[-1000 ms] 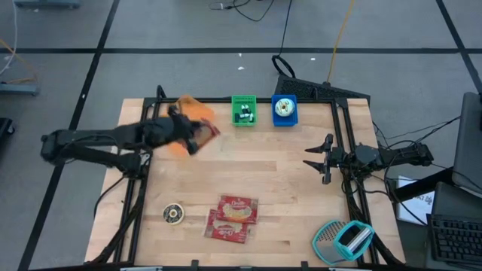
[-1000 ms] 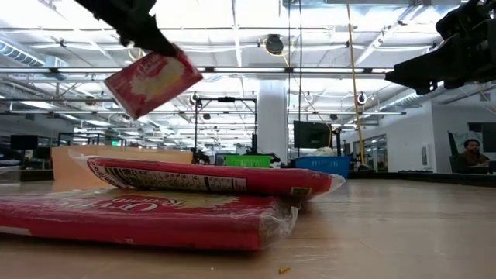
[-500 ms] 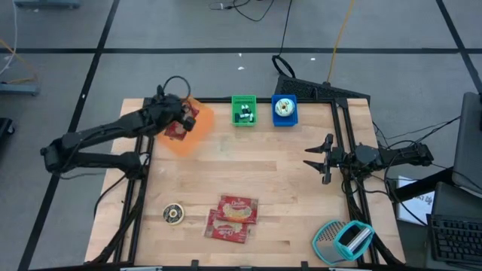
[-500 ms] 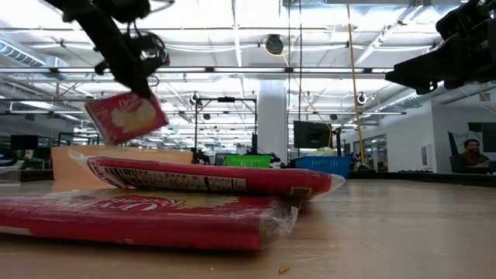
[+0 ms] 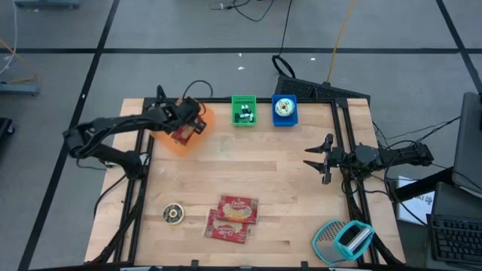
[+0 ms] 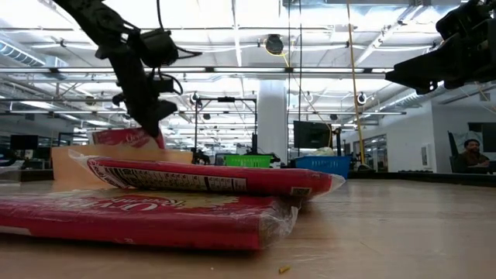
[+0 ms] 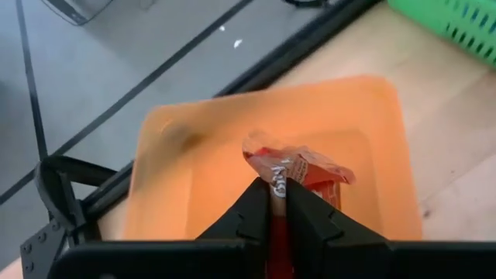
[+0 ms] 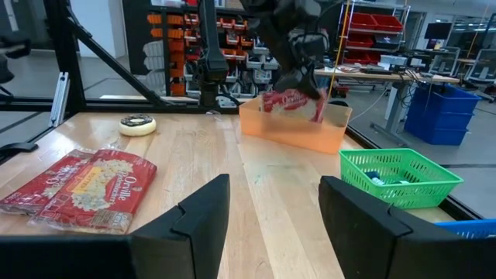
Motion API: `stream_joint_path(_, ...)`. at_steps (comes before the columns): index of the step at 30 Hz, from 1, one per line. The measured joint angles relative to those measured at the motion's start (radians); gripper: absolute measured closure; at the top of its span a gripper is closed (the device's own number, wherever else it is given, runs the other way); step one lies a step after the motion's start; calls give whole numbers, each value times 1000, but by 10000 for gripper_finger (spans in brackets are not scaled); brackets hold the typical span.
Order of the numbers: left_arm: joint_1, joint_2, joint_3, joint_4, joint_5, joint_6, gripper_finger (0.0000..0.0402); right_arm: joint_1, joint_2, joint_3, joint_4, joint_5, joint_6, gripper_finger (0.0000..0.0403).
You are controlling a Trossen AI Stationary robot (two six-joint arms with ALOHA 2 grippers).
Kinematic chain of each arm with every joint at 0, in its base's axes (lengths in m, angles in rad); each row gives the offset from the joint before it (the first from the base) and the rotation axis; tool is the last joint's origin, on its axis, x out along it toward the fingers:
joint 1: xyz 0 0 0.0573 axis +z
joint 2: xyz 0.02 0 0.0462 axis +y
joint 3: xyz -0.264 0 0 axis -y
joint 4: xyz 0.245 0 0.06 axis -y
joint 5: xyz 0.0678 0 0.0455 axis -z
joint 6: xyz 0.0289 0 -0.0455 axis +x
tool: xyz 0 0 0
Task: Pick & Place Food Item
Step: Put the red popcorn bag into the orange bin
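My left gripper [image 5: 186, 126] is over the orange bin [image 5: 175, 143] at the table's far left, shut on a red food packet [image 7: 310, 167]. The right wrist view shows the packet [image 8: 291, 101] partly inside the bin [image 8: 294, 132], below my slanting fingers. Two more red packets [image 5: 233, 218] lie flat on the table near its front edge, one overlapping the other. My right gripper [image 5: 320, 158] hovers open at the table's right side with nothing between its fingers. My left gripper pinches one end of the red packet [image 7: 277, 180] between its two fingers, which slant down from above into the bin. The packet hangs tilted below the fingers, its lower part behind the bin's wall. Whether it touches the bin's floor I cannot tell.
A green basket [image 5: 243, 110] and a blue basket [image 5: 284, 110] stand at the far edge, right of the bin. A small round item [image 5: 173, 214] lies near the front left, and a teal and white object [image 5: 343, 239] at the front right corner. The table's middle is bare wood.
My left gripper has swung toward the table's far left corner and come down, tipping nose-down, with the red packet still between its fingers. The packet has sunk from well above the table into the orange bin. My right arm has kept still.
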Motion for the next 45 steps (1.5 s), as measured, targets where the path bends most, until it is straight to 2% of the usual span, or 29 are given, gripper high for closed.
stream_joint_path(6,1,27,0,0,1,15,382,0,0,0,0,0,0,216)
stream_joint_path(10,1,27,0,2,0,49,379,0,0,0,0,0,0,216)
stream_joint_path(22,1,27,2,1,-9,82,230,0,0,0,0,0,0,216)
stream_joint_path(30,-39,-6,81,-1,4,81,189,0,0,0,0,0,0,216)
stream_joint_path(36,-111,-58,148,5,206,63,195,0,0,0,0,0,0,216)
stream_joint_path(45,-277,-54,153,55,633,-45,211,0,0,0,0,0,0,216)
